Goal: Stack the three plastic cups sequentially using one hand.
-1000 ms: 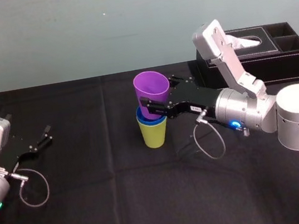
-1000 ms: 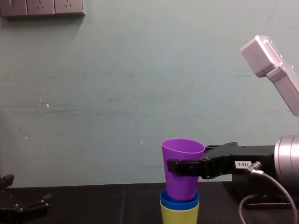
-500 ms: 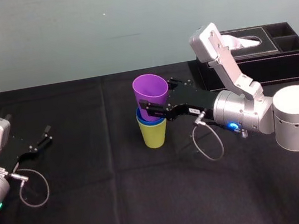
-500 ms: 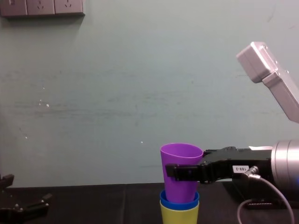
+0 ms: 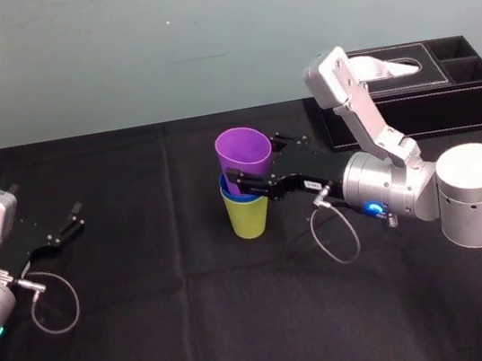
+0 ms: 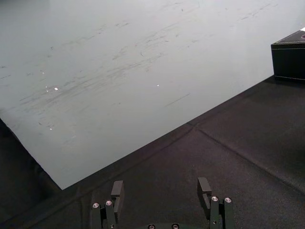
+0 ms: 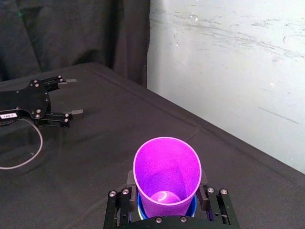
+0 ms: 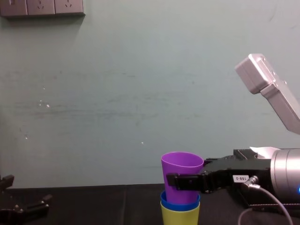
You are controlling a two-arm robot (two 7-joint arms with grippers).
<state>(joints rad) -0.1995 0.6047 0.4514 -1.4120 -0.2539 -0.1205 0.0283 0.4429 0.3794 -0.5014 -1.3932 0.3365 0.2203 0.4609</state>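
Table (image 5: pixel 200 332): black cloth cover, a pale wall behind it.

Yellow-green cup (image 5: pixel 247 219): stood upright near the middle of the table, as the base of the stack.

Blue cup (image 5: pixel 235 191): nested inside the yellow-green cup, so that only its rim band is seen above it.

Purple cup (image 5: pixel 238 149): lowered mouth-up into the blue cup. Its base is inside the blue rim while most of its wall is exposed above. A slight lean to the left is seen in the head view.

Right hand (image 5: pixel 253 166): reached in from the right, level with the stack. The purple cup is clamped between its two black fingers, one on the near side and one on the far side, just above the blue rim.

Left hand (image 5: pixel 67 221): parked low at the far left of the table, well apart from the cups, with its fingers held apart and nothing between them.

Tissue box (image 5: pixel 447 100): black, placed at the far right of the table, behind the right arm.
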